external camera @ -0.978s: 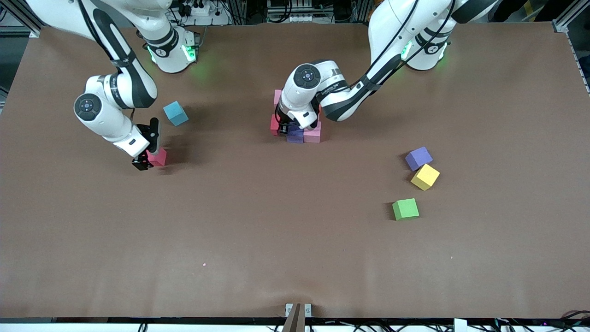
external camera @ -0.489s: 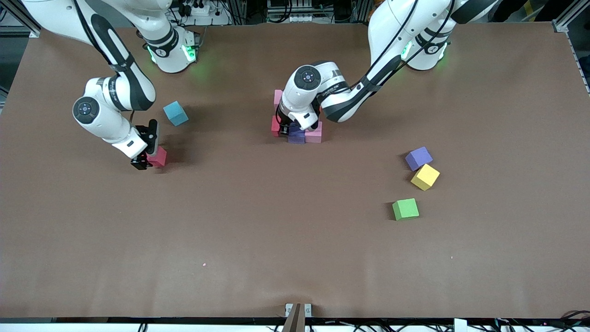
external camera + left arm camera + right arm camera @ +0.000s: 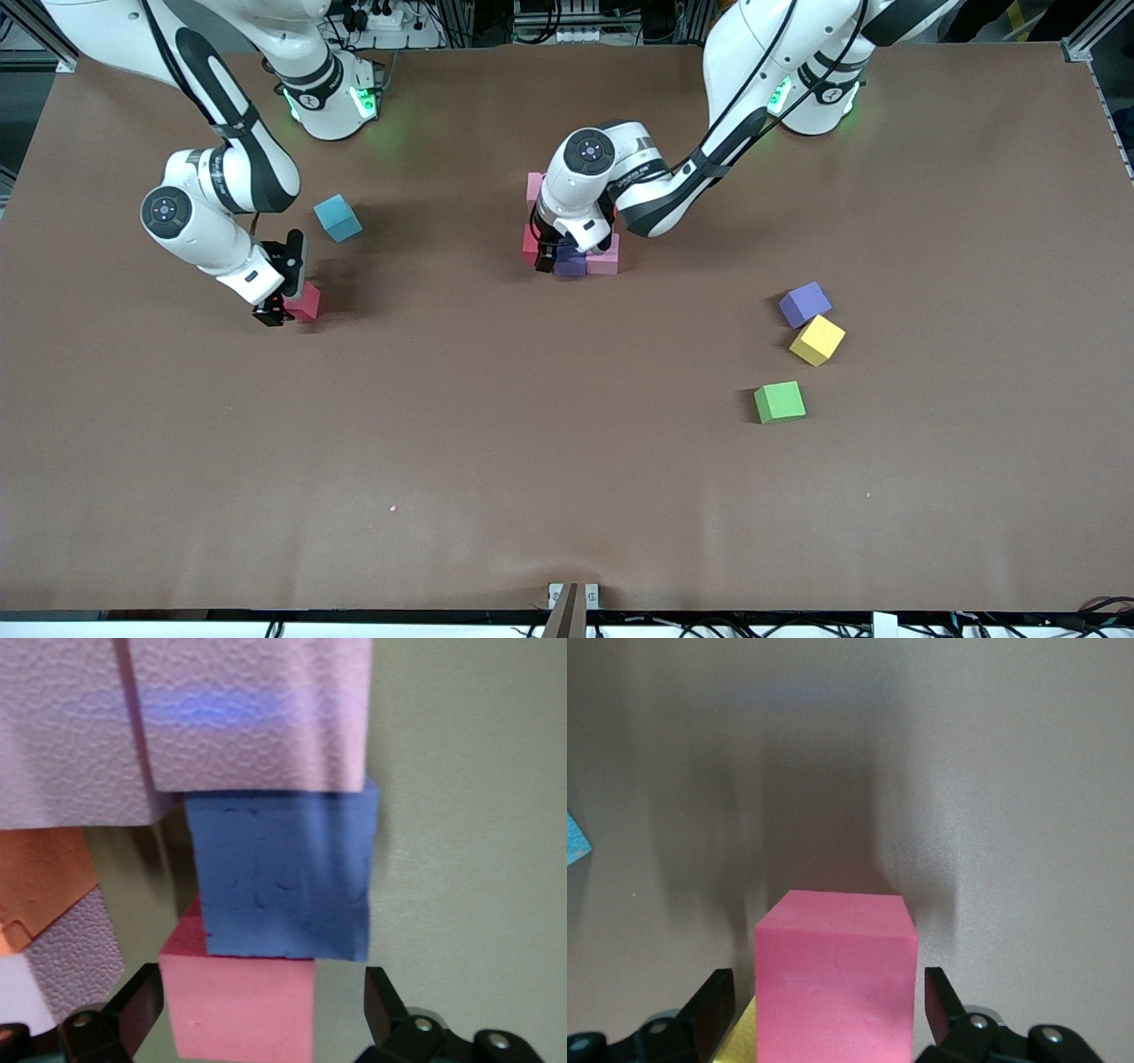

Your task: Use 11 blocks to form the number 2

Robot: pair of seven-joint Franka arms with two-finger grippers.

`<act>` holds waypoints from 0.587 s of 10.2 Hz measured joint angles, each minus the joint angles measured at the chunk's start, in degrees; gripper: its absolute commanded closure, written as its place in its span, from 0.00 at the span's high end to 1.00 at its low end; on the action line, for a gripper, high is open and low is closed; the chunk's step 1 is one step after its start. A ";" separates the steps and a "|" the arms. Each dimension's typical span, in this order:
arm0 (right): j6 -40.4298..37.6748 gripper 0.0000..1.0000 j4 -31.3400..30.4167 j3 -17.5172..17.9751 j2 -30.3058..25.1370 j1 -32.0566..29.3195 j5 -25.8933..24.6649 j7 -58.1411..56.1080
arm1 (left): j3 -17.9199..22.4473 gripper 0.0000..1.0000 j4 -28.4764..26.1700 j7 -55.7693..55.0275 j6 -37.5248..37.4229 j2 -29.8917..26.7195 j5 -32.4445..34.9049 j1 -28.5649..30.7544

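Several blocks sit in a cluster (image 3: 571, 252) at mid-table: two pink (image 3: 248, 709), a purple one (image 3: 283, 868), a red one (image 3: 244, 1019) and an orange one (image 3: 44, 877). My left gripper (image 3: 554, 255) (image 3: 263, 997) is low over the cluster. It is open, with a gap on each side of the red block. My right gripper (image 3: 285, 299) (image 3: 828, 997) straddles a lone pink block (image 3: 306, 303) (image 3: 833, 983) toward the right arm's end. It is open, with neither finger touching. A yellow surface (image 3: 740, 1041) shows beside that block.
A loose purple block (image 3: 804, 304), a yellow block (image 3: 817, 339) and a green block (image 3: 780, 401) lie toward the left arm's end, nearer the front camera than the cluster. A light-blue cube (image 3: 337, 218) sits beside the right arm. Bare brown table (image 3: 532, 443) fills the front half.
My left gripper has opened and let go of the red block in the cluster. The right gripper has barely shifted around the lone pink block.
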 measured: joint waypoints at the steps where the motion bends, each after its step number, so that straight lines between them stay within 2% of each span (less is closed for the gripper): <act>1: 0.02 0.56 0.00 0.04 0.00 0.01 0.02 0.63 | 0.25 1.00 0.84 -0.80 0.18 -0.15 0.00 0.17; 2: 0.11 0.46 0.00 0.04 0.01 0.01 0.03 1.20 | 0.34 1.00 1.74 -2.43 0.34 -0.82 0.00 1.00; 3: 0.17 0.40 0.01 0.05 -0.04 0.01 0.04 1.35 | 0.05 1.00 2.55 -3.64 0.42 -1.74 0.00 2.07; 5: 0.36 0.32 0.11 0.20 -0.08 0.06 0.04 1.36 | -1.75 1.00 3.97 -5.60 0.22 -3.70 0.00 2.88; 6: 0.59 0.32 0.28 0.61 -0.12 0.29 0.04 1.37 | -2.43 1.00 3.97 -6.26 -0.20 -4.40 0.00 2.85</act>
